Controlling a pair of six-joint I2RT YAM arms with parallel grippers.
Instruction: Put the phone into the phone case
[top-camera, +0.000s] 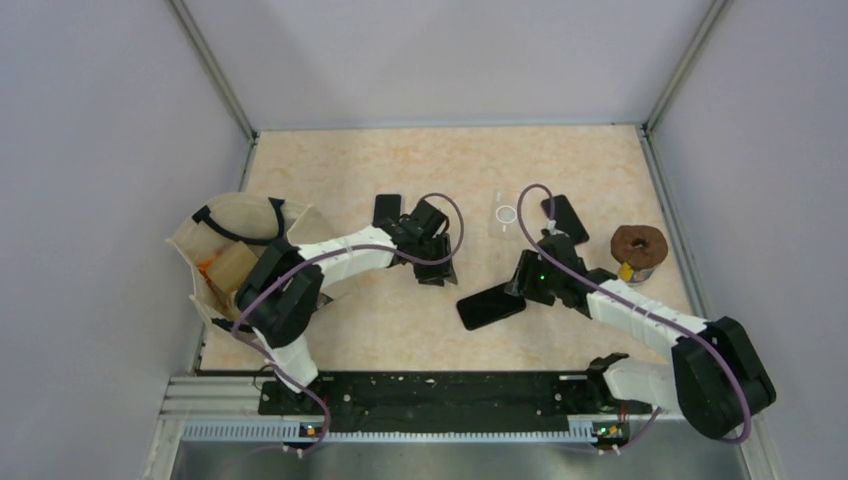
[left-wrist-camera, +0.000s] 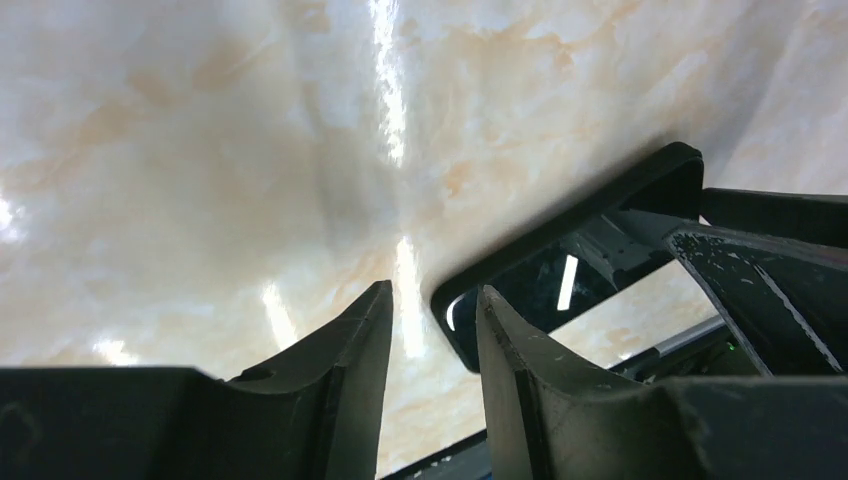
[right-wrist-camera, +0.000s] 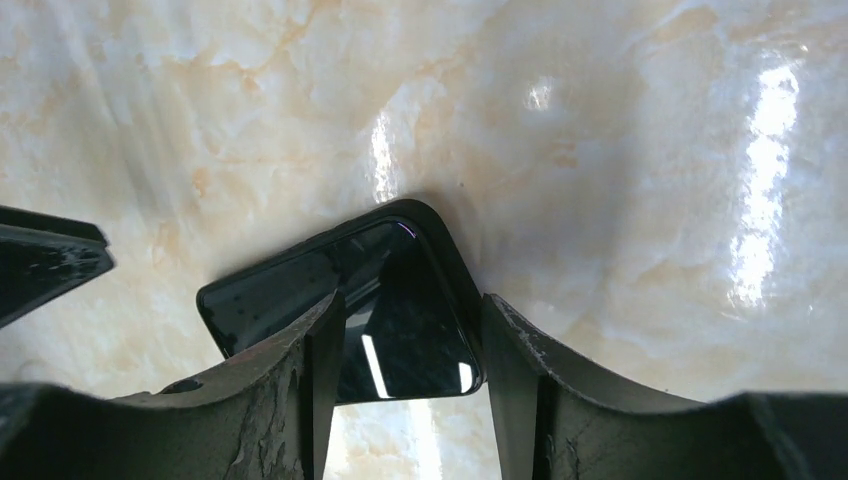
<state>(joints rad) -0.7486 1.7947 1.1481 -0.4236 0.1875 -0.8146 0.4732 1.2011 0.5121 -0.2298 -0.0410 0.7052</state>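
The black phone (top-camera: 492, 305) lies flat on the marble table between the two arms, its glossy screen (right-wrist-camera: 400, 330) facing up. A matte black rim, which looks like the phone case (right-wrist-camera: 440, 235), runs round its edge (left-wrist-camera: 590, 205). My right gripper (top-camera: 522, 285) hovers over the phone's right end. In the right wrist view its jaws (right-wrist-camera: 412, 300) stand open astride one corner of the phone. My left gripper (top-camera: 437, 272) is just left of the phone. It is open (left-wrist-camera: 435, 290), with only bare table between its fingers and the phone's corner (left-wrist-camera: 540, 290) beside its right finger.
Two more flat black slabs lie further back (top-camera: 386, 210) (top-camera: 565, 218), with a clear case with a white ring (top-camera: 507, 215) between them. A brown doughnut on a can (top-camera: 638, 245) stands at the right. A cloth bag (top-camera: 235, 250) sits at the left wall.
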